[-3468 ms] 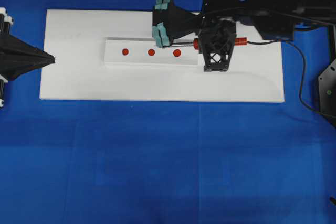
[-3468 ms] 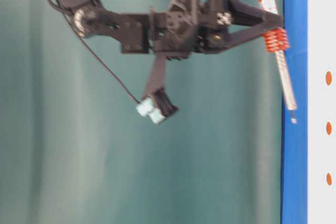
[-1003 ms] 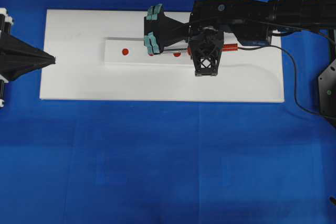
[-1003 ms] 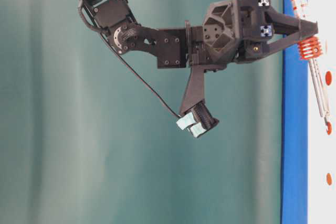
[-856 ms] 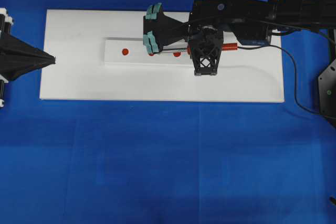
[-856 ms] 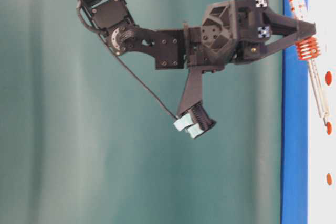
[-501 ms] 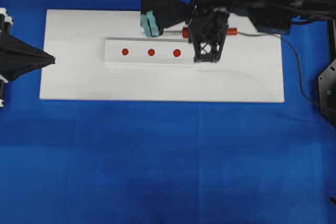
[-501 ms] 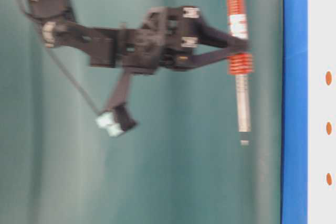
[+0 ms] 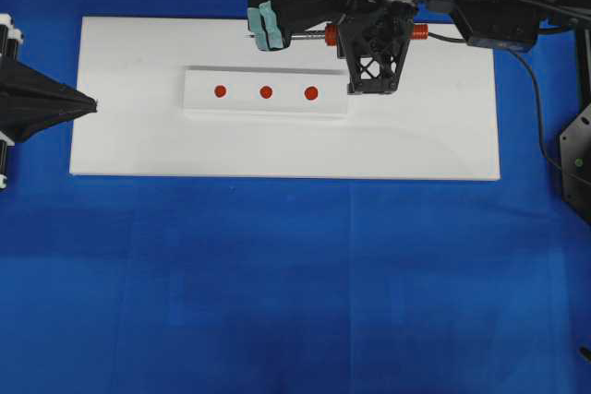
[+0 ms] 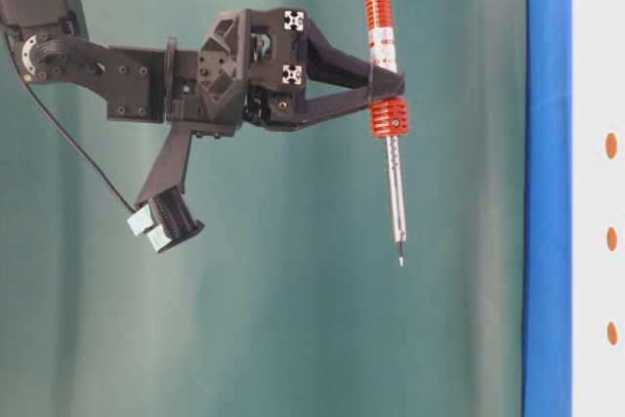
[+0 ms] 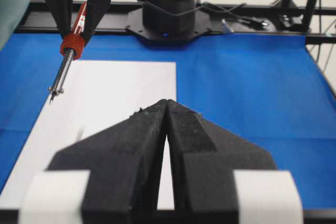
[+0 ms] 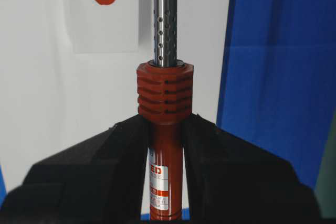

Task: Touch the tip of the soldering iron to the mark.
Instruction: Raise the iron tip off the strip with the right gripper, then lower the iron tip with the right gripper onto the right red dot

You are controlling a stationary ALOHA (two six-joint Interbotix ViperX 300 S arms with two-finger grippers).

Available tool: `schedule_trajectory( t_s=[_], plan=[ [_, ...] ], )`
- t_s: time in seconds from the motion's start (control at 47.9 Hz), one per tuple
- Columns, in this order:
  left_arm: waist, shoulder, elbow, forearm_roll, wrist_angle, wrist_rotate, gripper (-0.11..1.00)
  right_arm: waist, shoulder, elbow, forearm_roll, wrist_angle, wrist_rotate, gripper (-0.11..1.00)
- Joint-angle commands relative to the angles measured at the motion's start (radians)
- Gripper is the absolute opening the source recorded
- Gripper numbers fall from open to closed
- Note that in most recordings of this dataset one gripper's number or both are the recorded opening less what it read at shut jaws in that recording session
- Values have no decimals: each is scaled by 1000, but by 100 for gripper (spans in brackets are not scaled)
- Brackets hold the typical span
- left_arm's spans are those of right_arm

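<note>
Lifted back from the red dots (image 9: pixel 266 92) since a moment ago, my right gripper (image 10: pixel 389 85) clamps the soldering iron (image 10: pixel 387 114) by its red handle, tip in the air clear of the white board (image 9: pixel 138 145), while my left gripper (image 11: pixel 167 129) hovers pinched together high above the board's left edge.

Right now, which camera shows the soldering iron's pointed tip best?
The table-level view: the soldering iron hangs full-length, tip in clear air. The left wrist view shows it small; the right wrist view cuts the tip off; overhead, the arm hides most.

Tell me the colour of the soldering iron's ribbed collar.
Red-orange. The ribbed collar of the soldering iron shows best in the right wrist view.
</note>
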Motion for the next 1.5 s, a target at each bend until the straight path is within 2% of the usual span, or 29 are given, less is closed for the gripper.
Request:
schedule_trajectory(
  t_s=[0.0, 0.313, 0.564, 0.919, 1.128, 1.483],
  plan=[
    [-2, 3, -11, 3, -6, 0, 0, 2, -38, -5, -3, -3, 2, 6],
    [-2, 3, -12, 3, -5, -2, 0, 2, -146, 153, 23, -28, 12, 6],
    [-2, 3, -11, 3, -6, -2, 0, 2, -225, 258, 29, -32, 48, 6],
    [-2, 3, -11, 3, -8, -2, 0, 0, -224, 272, 29, -51, 49, 6],
    [-2, 3, -11, 3, -6, -2, 0, 0, -156, 281, 34, -54, 49, 6],
    [-2, 6, -9, 3, -5, 0, 0, -2, -57, 324, 55, -132, 44, 6]
  ],
)
